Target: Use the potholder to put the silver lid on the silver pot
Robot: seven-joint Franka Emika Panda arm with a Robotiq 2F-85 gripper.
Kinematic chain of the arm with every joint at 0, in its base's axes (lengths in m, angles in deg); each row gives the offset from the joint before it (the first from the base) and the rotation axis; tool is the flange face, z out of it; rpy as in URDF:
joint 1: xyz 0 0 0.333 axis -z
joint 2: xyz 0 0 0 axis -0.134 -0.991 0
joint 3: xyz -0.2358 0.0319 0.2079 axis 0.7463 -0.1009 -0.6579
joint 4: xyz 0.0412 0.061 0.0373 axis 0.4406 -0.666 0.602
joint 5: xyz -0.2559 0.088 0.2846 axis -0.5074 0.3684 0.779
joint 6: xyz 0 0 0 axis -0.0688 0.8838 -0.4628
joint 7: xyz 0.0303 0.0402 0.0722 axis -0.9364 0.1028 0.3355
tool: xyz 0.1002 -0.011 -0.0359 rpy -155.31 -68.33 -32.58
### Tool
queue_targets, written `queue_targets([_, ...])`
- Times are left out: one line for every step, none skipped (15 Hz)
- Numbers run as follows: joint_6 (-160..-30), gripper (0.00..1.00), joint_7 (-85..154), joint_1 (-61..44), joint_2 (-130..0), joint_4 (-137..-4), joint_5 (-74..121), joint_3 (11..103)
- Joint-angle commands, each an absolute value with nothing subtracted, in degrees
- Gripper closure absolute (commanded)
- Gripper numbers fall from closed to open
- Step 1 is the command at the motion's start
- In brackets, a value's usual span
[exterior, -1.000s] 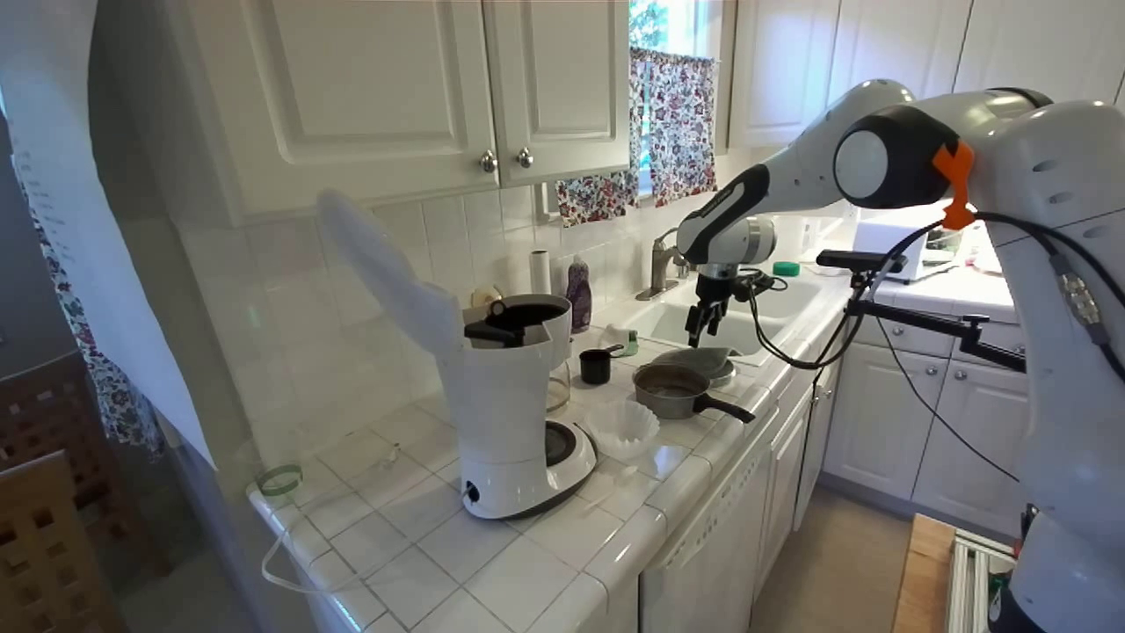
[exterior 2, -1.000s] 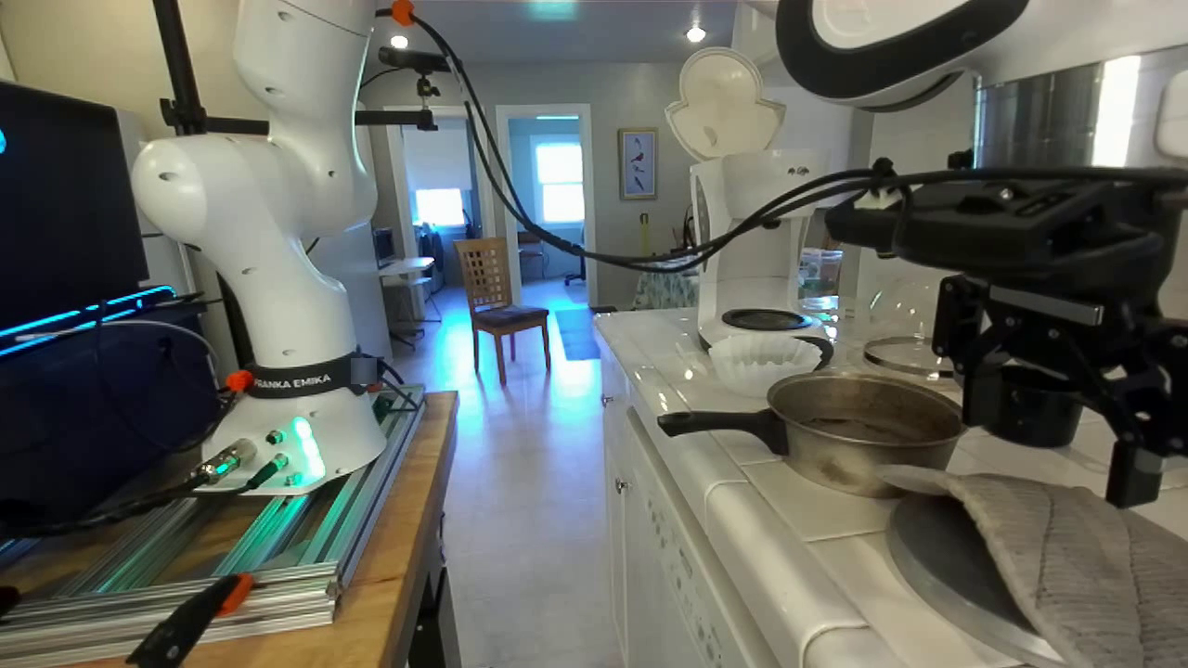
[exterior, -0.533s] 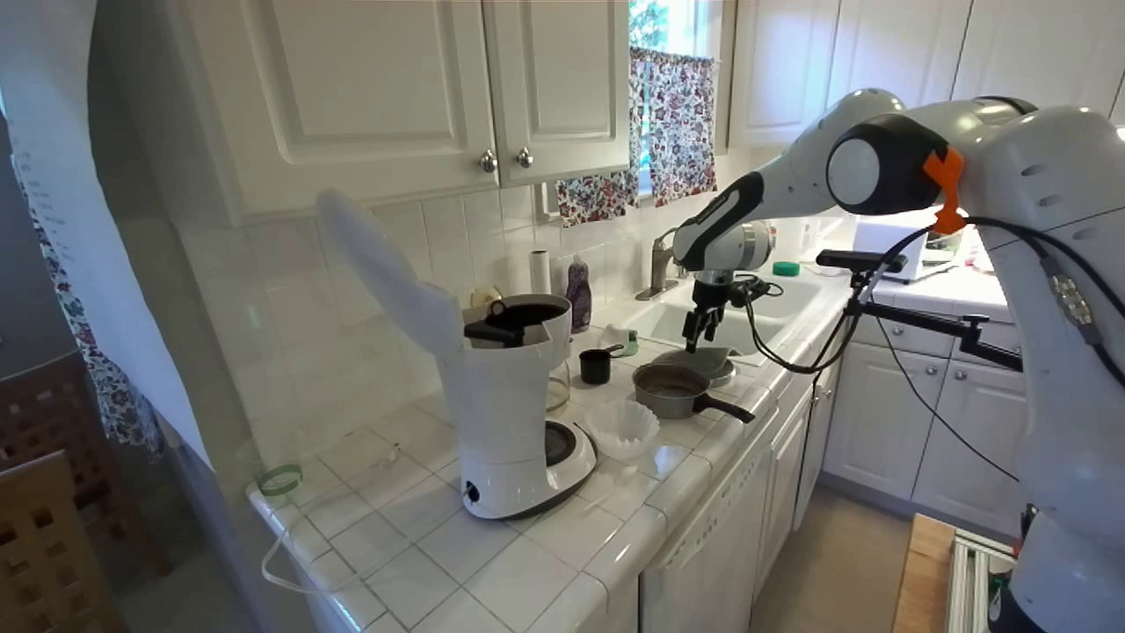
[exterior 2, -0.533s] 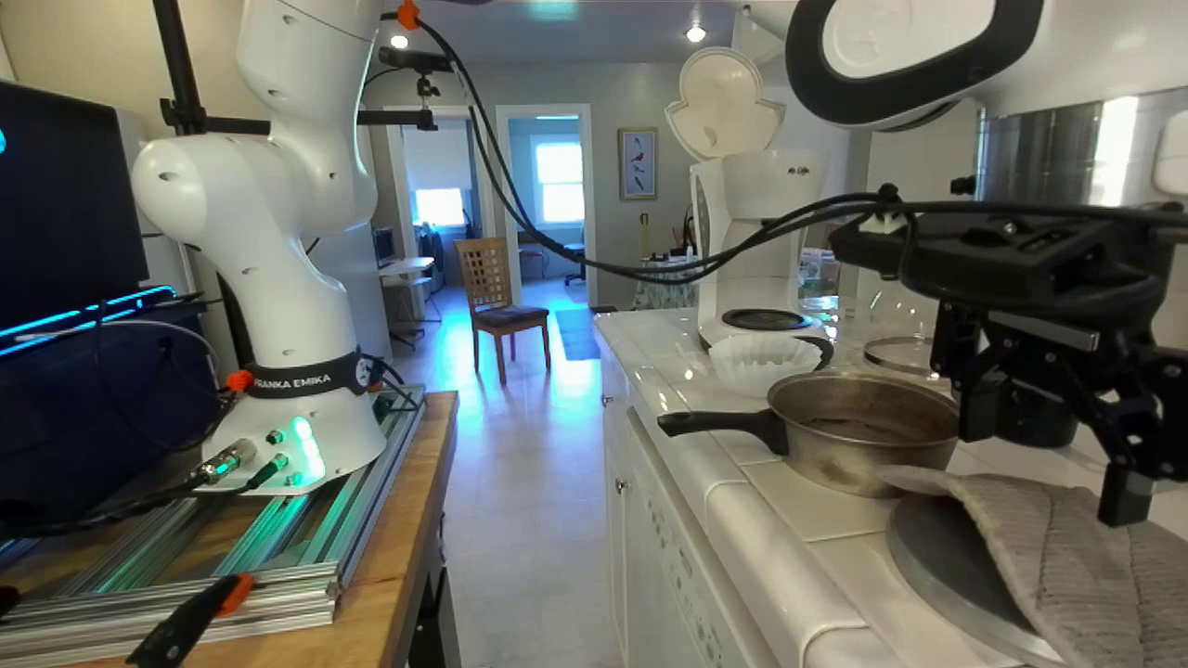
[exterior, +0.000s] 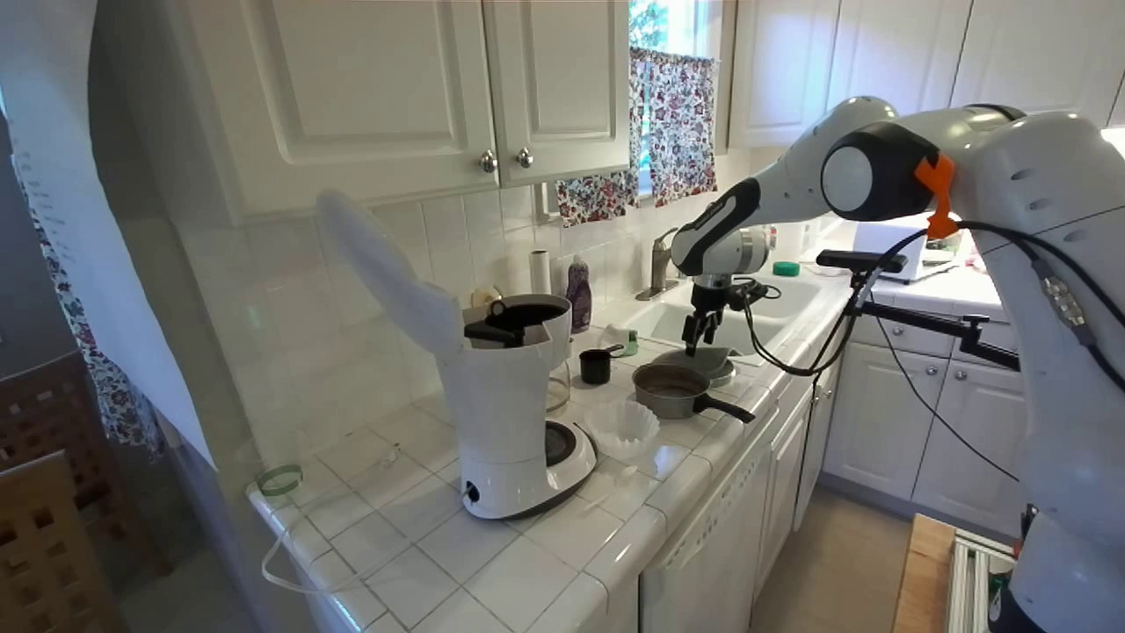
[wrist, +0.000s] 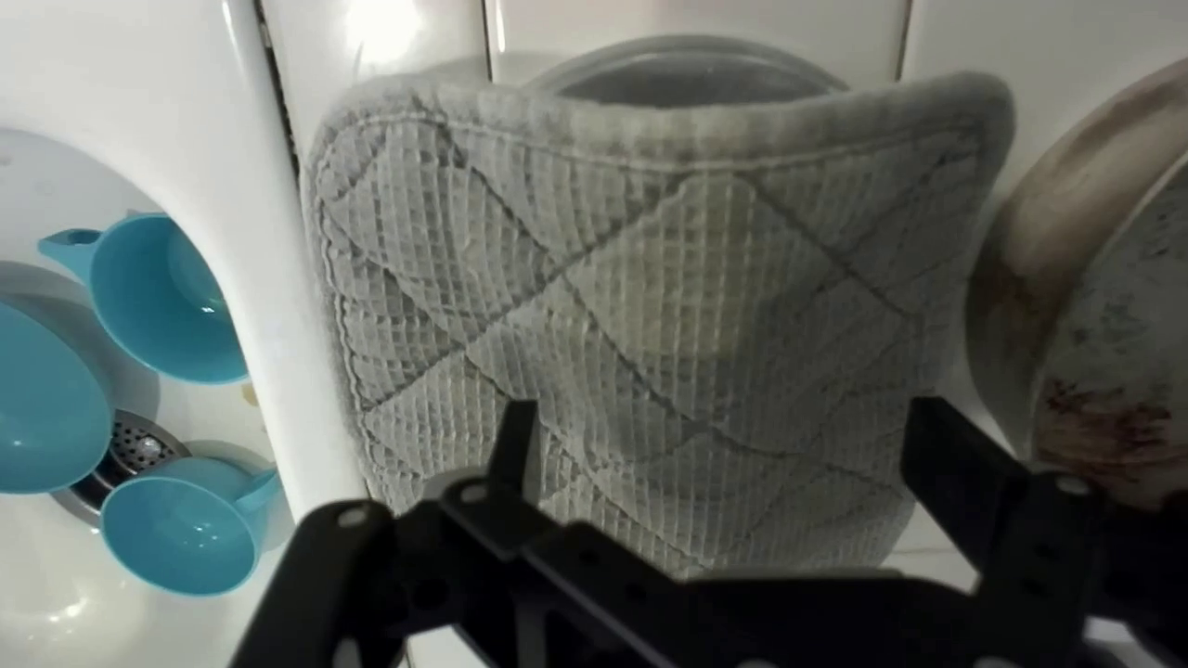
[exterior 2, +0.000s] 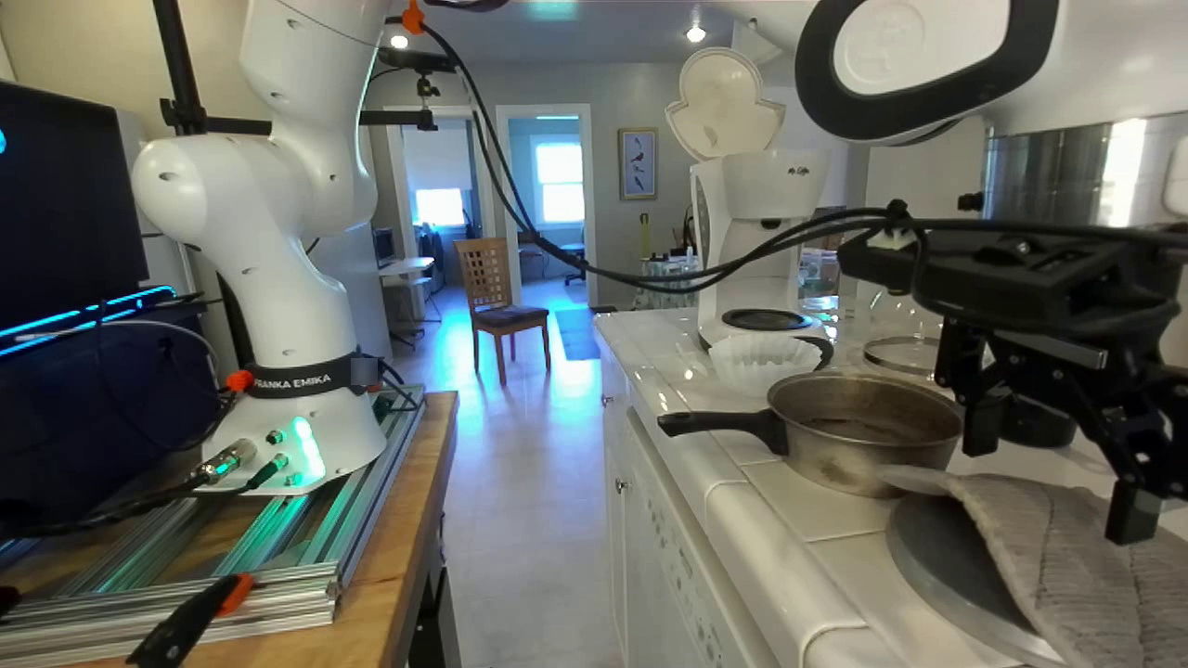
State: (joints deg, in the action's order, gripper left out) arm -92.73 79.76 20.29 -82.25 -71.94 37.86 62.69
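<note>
The black band [exterior 2: 297,378] round the base of the arm [exterior 2: 252,209] reads "RANKA EMIKA" in pale capitals, the letter before them hard to make out at the curve. A small dark mark on the white coffee maker [exterior 2: 756,213] and the printing on the panel [exterior 2: 687,566] under the worktop [exterior 2: 826,520] are too small to read.

The silver lid [exterior 2: 951,566] lies on the worktop, at the near right in an exterior view: a smooth, dull grey disc, mostly hidden by the potholder [exterior 2: 1049,547], which is grey, diamond-quilted and yellowish in the middle. Just beyond it stands the silver pot [exterior 2: 835,464], tarnished brown along its wall and inside, its black handle pointing left.

The hand [wrist: 722,429] is released, its two fingers spread wide over the potholder; whether a fingertip touches the cloth cannot be told.
</note>
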Motion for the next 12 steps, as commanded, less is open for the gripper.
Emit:
queue_targets([-92.42,0.1,79.73,20.97,-84.37,-69.25,35.83,61.81])
queue_targets([-92.55,0.29,79.75,21.02,-84.62,-69.06,35.72,61.72])
queue_targets([-92.65,0.31,79.81,21.05,-84.83,-68.9,35.6,61.64])
queue_targets([-92.66,0.37,79.96,21.16,-85.02,-68.7,35.64,61.49])
queue_targets([-92.72,0.46,79.99,21.2,-85.26,-68.44,35.62,61.44])
queue_targets([-92.93,0.39,79.92,21.15,-85.29,-68.56,35.48,61.5])
queue_targets([-93.19,0.29,79.89,21.12,-85.39,-68.54,35.31,61.57])
queue_targets([-93.21,0.14,79.9,21.2,-85.51,-68.5,35.3,61.54])
queue_targets([-93.12,0.12,79.86,21.24,-85.65,-68.36,35.24,61.55])
queue_targets([-93.05,0.07,79.83,21.27,-85.73,-68.26,35.2,61.56])
queue_targets([-92.96,0.0,79.76,21.24,-85.8,-68.17,35.09,61.6])
queue_targets([-92.93,0.01,79.78,21.27,-85.85,-68.14,35.05,61.58])
